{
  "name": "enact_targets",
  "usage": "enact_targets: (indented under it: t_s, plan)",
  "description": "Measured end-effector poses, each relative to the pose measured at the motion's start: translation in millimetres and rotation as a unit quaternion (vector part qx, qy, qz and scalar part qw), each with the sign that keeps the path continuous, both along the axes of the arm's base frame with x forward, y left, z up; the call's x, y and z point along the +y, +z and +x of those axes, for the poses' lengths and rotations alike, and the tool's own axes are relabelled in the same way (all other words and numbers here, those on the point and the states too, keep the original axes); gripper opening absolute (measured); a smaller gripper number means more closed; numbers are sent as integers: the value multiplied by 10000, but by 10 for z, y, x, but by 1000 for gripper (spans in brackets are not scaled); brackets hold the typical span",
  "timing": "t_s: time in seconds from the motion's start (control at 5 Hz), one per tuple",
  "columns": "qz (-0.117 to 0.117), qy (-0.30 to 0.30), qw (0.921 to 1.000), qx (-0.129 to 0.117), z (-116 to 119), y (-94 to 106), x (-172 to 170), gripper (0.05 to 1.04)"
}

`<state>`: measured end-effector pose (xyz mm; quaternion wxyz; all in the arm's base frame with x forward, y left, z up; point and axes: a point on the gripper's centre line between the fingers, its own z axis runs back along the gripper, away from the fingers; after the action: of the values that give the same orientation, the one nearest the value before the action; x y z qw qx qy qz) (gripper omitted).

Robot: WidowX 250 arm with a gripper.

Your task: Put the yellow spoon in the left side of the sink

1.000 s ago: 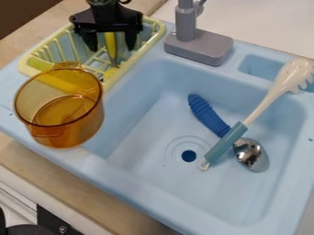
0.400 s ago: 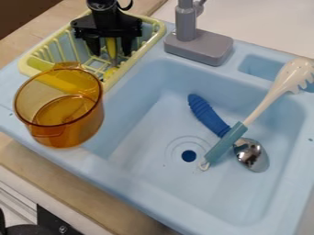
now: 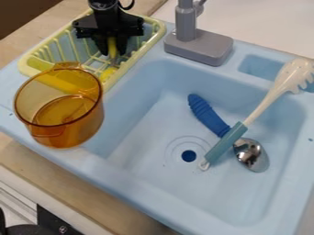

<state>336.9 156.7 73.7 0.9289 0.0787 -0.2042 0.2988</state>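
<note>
Yellow spoon (image 3: 112, 46) in rack (image 3: 133, 60); placement in sink (image 3: 144, 137) remains. Whether the gripper (image 3: 113, 53) pinches the spoon cannot be told.

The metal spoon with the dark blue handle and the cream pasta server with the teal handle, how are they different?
The metal spoon with the dark blue handle has a shiny, rounded bowl; the cream pasta server with the teal handle has prongs. The spoon's handle is ridged, the server's smoother. The spoon lies low; the server slants up. Both are kitchen tools.
</note>
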Motion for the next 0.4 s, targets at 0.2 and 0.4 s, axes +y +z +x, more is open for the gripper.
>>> enact_targets:
  t_s: [0.2, 0.4]
  plan:
    - [83, 118, 9999, -55, -43, 121, 17, 328]
    - [154, 214, 9995, -195, -90, 296, -22, 328]
